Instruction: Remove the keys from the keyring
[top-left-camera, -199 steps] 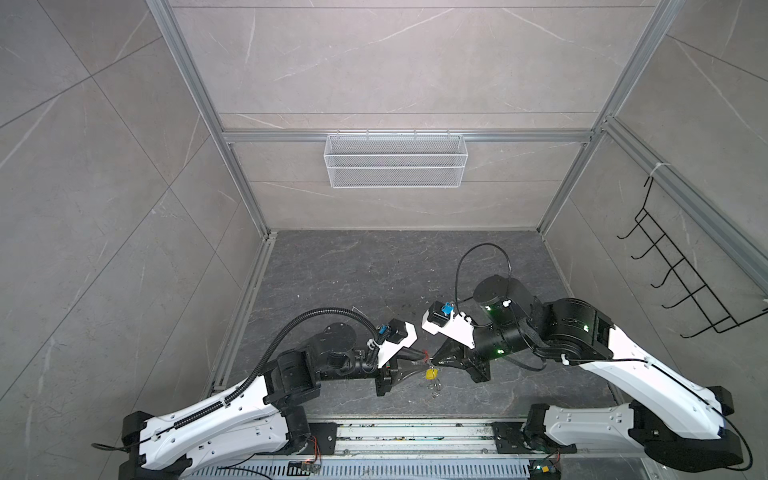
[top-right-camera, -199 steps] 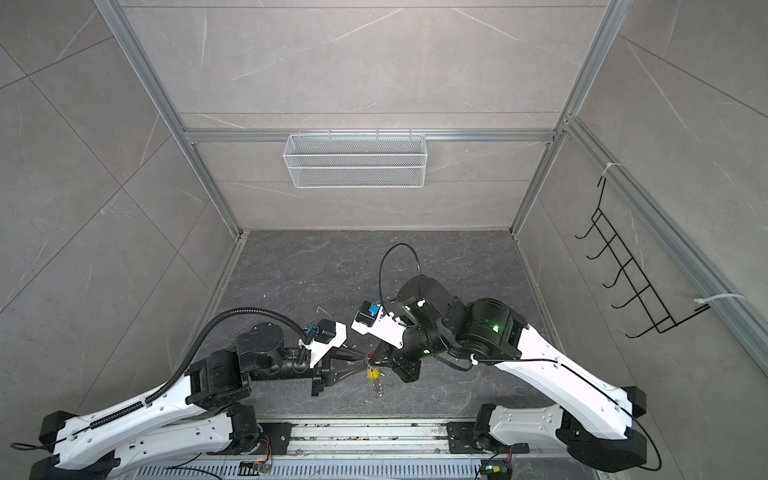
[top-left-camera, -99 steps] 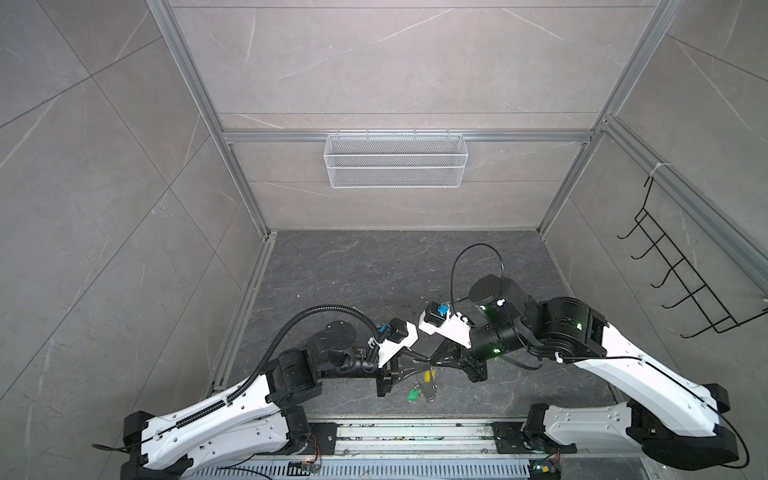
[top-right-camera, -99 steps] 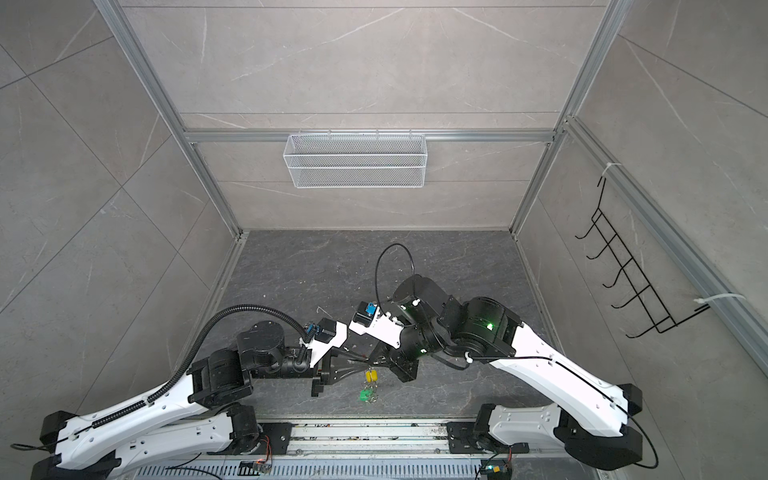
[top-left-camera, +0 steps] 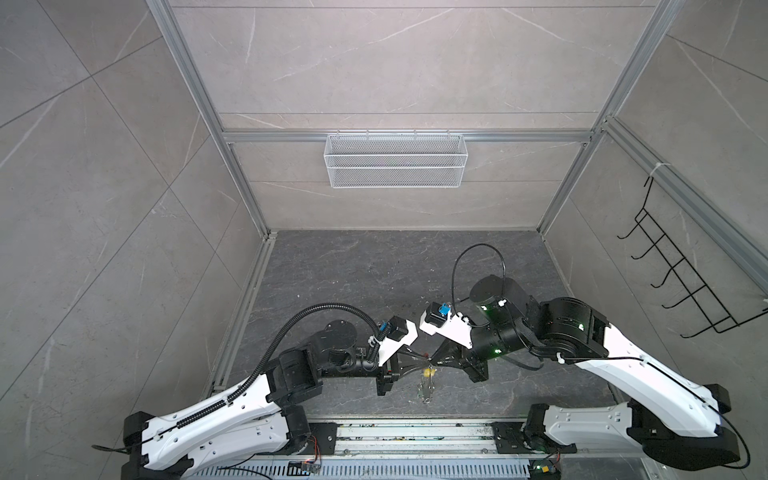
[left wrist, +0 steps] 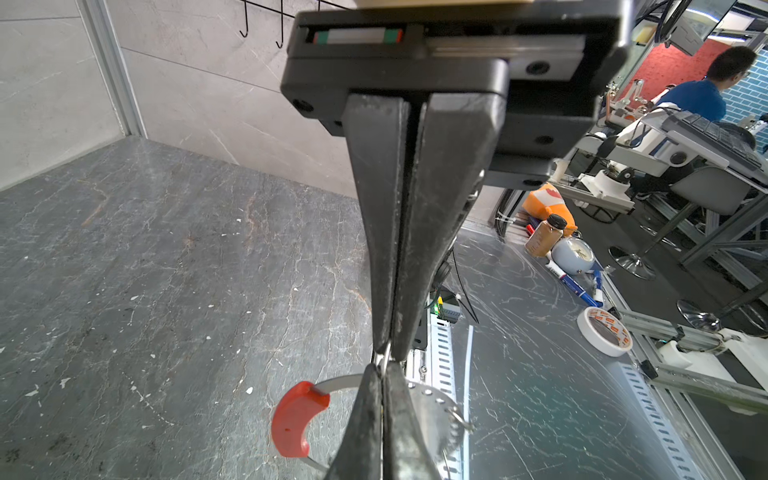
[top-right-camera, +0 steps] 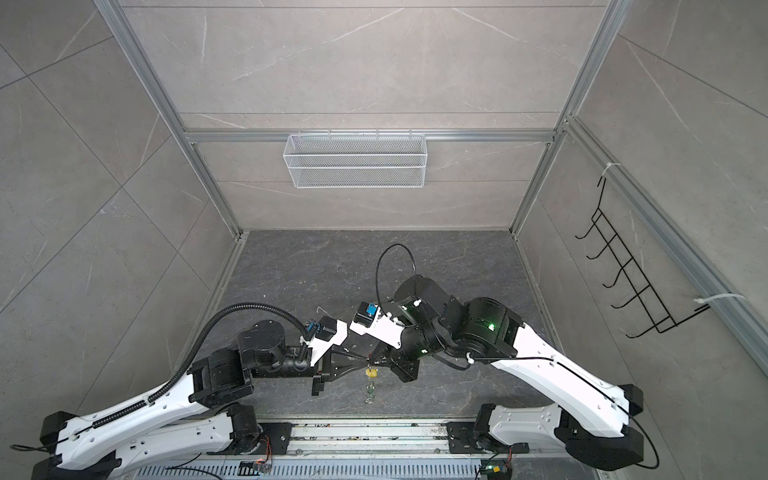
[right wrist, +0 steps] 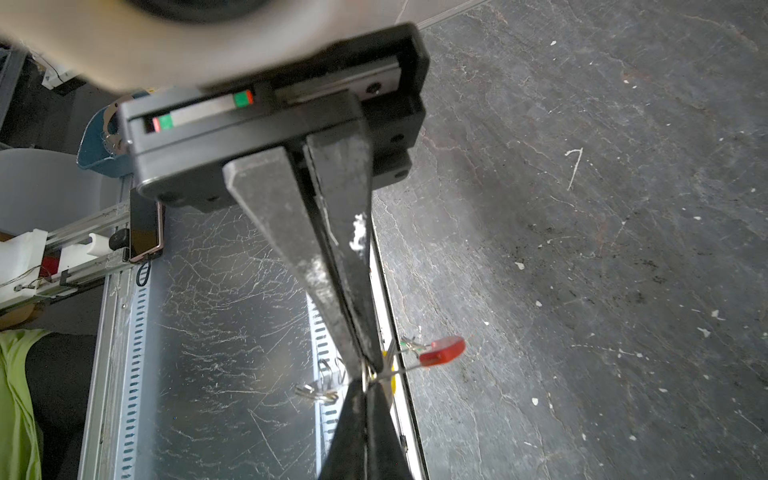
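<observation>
Behind the keyring, a wire basket hangs on the wall.

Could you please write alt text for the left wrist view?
The left gripper, jaws shut, meets the right gripper, also shut, tip to tip above the grey floor. The keyring, with its red sleeve, curves out beside the tips.

Count log, both top views plus wrist views.
- Keys: two, one yellow-tagged and one pale-green-tagged.
- Keyring: one, with one red sleeve.
- Small silver split rings: at least two; I cannot read the total.
- My left fingers: two.
- My right fingers: two.
- Walls: one white mesh basket, one black hook rack.
</observation>
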